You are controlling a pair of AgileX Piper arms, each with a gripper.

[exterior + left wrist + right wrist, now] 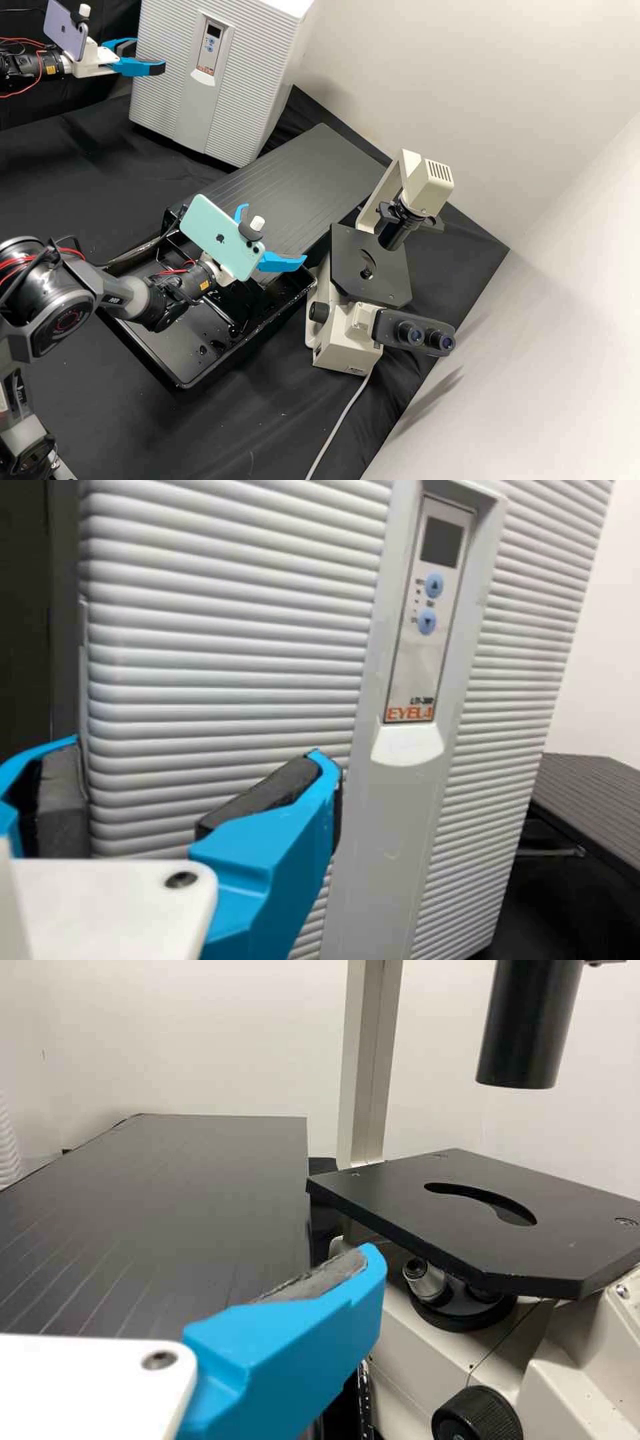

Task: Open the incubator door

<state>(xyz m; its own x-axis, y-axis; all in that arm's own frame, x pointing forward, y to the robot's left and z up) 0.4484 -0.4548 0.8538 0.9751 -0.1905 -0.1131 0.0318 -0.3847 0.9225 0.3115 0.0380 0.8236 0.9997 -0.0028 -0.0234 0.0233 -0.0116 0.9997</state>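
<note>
Can see up/down arrows (435,584) on blue buttons (426,622) of incubator panel (420,675), orange-red lettering (409,713) below, dark logos (220,238) on near phone (207,220) and far phone (59,41), print on microscope base (347,353).

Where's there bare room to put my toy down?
There's bare black cloth between the incubator and the black tray, and more between the tray and the microscope's cable. It looks crowded where the tray, microscope and right end effector bunch together.

one incubator (247,93), one microscope (343,343), two phones (220,233)
</note>
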